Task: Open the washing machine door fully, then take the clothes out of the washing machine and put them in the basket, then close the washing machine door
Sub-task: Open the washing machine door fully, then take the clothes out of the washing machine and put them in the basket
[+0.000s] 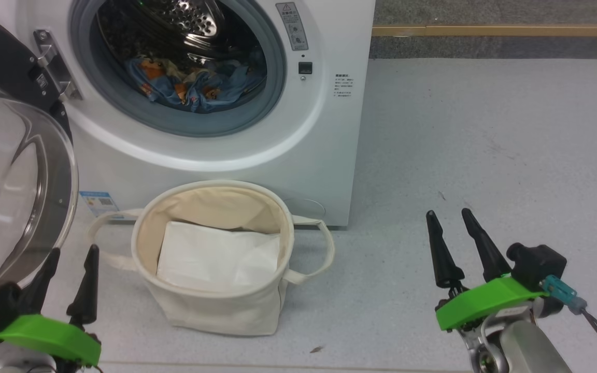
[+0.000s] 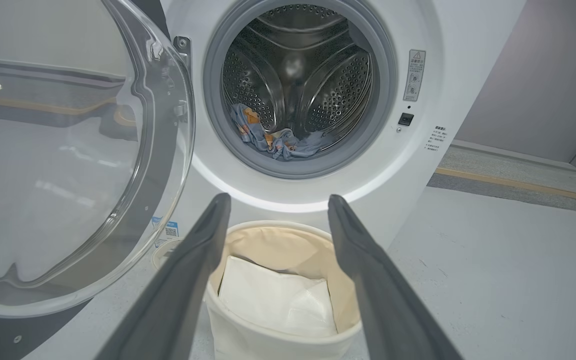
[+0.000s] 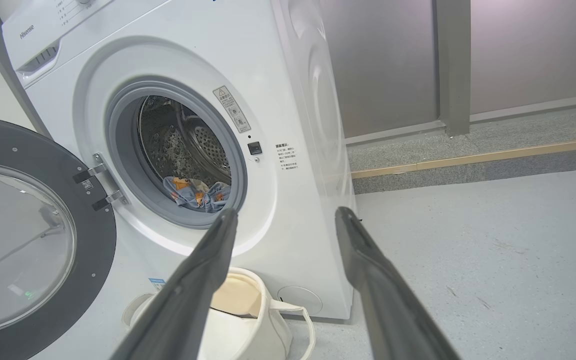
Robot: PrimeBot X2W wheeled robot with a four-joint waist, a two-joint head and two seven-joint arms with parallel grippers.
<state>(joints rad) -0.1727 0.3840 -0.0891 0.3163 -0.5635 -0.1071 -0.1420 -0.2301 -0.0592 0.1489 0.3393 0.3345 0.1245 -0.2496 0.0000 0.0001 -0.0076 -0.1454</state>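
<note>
Starting at the far left of the head view, the washing machine door (image 1: 16,186) stands swung open on its metal hinge (image 1: 55,65). Its clear glass bowl bulges toward the camera and its black rim curves behind. Just below the door, in the lower left corner, the left gripper (image 1: 73,253) hangs with its two dark fingers spread apart and nothing between them. Next comes the washing machine (image 1: 303,155), a white front loader with a grey rubber ring around a steel drum. The clothes (image 1: 195,85) lie in a crumpled heap at the bottom of the drum, blue fabric with orange prints, just behind the rubber ring. A small blue label (image 1: 99,202) shows at the machine's lower left corner. On the floor directly in front of the machine stands the basket (image 1: 215,311), a cream canvas tub with a looped handle on each side, upright and close to the machine's front. Inside it lies a white folded sheet (image 1: 215,256). Well to the right of the basket, at the lower right, the right gripper (image 1: 448,213) likewise has its fingers parted and empty, above the pale grey floor (image 1: 485,145).
</note>
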